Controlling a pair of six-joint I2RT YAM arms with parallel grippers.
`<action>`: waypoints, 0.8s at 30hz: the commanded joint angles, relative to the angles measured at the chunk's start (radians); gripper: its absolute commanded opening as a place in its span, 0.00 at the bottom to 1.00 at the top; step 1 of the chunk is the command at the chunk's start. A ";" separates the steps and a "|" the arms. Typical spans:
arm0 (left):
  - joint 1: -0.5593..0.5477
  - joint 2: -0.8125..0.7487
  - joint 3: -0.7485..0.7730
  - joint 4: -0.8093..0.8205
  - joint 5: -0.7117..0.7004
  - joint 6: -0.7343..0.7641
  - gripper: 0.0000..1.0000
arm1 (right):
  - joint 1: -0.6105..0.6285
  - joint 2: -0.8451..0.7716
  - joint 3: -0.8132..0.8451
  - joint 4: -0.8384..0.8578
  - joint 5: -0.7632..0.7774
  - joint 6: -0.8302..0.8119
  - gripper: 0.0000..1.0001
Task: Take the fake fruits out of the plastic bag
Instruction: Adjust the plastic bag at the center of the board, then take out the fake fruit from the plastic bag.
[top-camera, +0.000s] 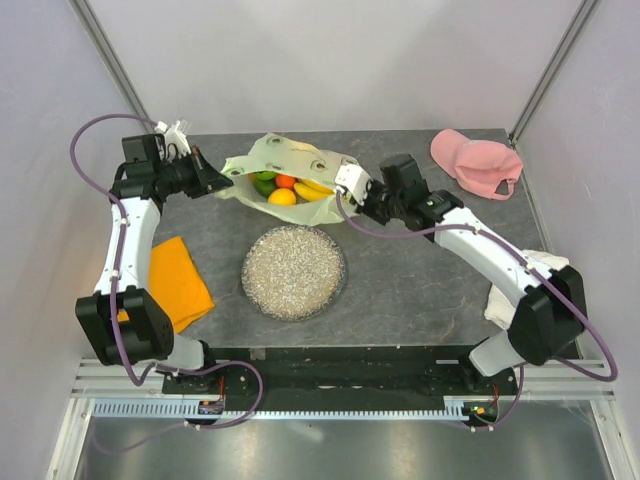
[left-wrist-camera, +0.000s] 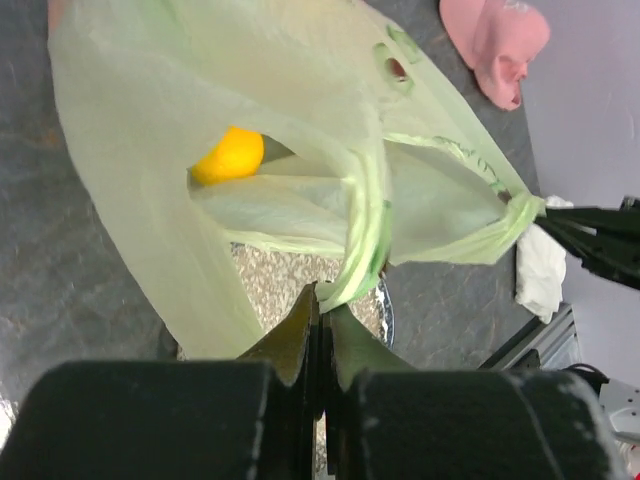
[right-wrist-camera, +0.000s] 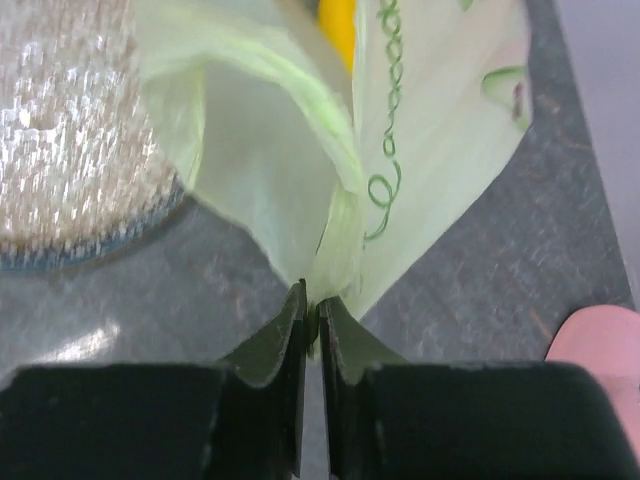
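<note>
Top external view shows the plastic bag (top-camera: 285, 158) at the far middle of the table (top-camera: 400, 280), its mouth turned toward the arms and the fake fruits (top-camera: 290, 188) inside it: a green fruit (top-camera: 264, 180), an orange (top-camera: 286, 181), a yellow fruit (top-camera: 282, 197) and a banana bunch (top-camera: 315, 189) show at the opening. The bag is thin, crinkly film, light and limp. It will likely stretch and slide rather than hold a shape, so the rolled rim and handle loops are the sound places to grip it. The fruits look like hard, glossy, light plastic, apt to roll and slip. The round ones are best taken across their widest part, the bananas across the middle of the bunch. The left gripper (left-wrist-camera: 320, 300) is clenched on a bunched strand of the bag's rim at its left side. The right gripper (right-wrist-camera: 311, 300) pinches a gathered fold at the opposite side, probably firmly, though the close view is soft there. The left arm runs up the table's left side and bends inward at the wrist. The right arm stretches diagonally from its base, fingers pointing left, and the two spread the mouth between them.
</note>
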 joint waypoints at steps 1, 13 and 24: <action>0.002 -0.077 -0.047 -0.035 -0.028 0.046 0.02 | -0.011 -0.082 -0.086 -0.128 -0.004 -0.056 0.23; 0.003 -0.097 -0.012 -0.045 0.000 -0.049 0.34 | 0.067 0.068 0.506 -0.261 -0.187 0.106 0.70; 0.002 -0.062 0.069 -0.014 0.024 -0.111 0.35 | 0.148 0.447 0.713 -0.245 -0.280 0.107 0.60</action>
